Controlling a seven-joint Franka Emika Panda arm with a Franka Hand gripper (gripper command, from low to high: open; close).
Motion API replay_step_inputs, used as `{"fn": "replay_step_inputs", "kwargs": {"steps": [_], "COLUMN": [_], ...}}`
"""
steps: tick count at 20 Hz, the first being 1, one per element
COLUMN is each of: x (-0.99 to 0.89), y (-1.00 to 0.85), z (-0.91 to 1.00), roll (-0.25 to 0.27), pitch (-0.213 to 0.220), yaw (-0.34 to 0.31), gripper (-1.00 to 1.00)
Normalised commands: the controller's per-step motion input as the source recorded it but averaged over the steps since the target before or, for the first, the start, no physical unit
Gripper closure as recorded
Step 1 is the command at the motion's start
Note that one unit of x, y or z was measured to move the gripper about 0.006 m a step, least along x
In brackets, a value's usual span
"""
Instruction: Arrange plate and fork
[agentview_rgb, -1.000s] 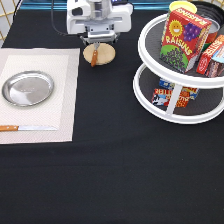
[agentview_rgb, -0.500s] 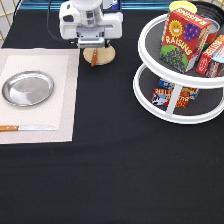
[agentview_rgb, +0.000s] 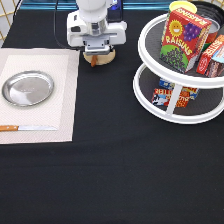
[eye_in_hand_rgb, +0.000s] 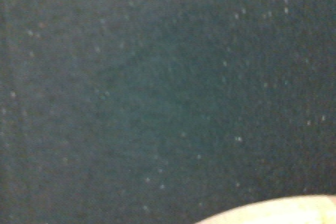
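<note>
The gripper (agentview_rgb: 98, 54) sits low over the wooden disc (agentview_rgb: 100, 59) at 12 o'clock on the table; its claw is apart. The fork (agentview_rgb: 93, 62) lies on that disc, almost wholly hidden, but its long axis runs roughly front to back, handle toward the viewer. The plate (agentview_rgb: 27, 88) rests on the mat (agentview_rgb: 62, 95) at 9 o'clock. A blind, off-centre grip could skid the fork off the disc.
</note>
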Motion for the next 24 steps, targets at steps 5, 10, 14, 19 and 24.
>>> {"fn": "replay_step_inputs", "kwargs": {"steps": [5,10,14,19,24], "x": [-0.22,-0.22,-0.15,-0.09,-0.03], "y": [0.00,0.00,0.05,0.10,0.01], "z": [-0.22,-0.26,-0.13,-0.04,-0.03], "roll": [0.000,0.000,-0.003,-0.016,0.000], "pitch": [0.007,0.000,0.000,0.000,-0.001], "yaw": [-0.043,-0.010,0.000,0.000,0.000], "gripper": [-1.00,1.00,1.00,1.00,1.00]}}
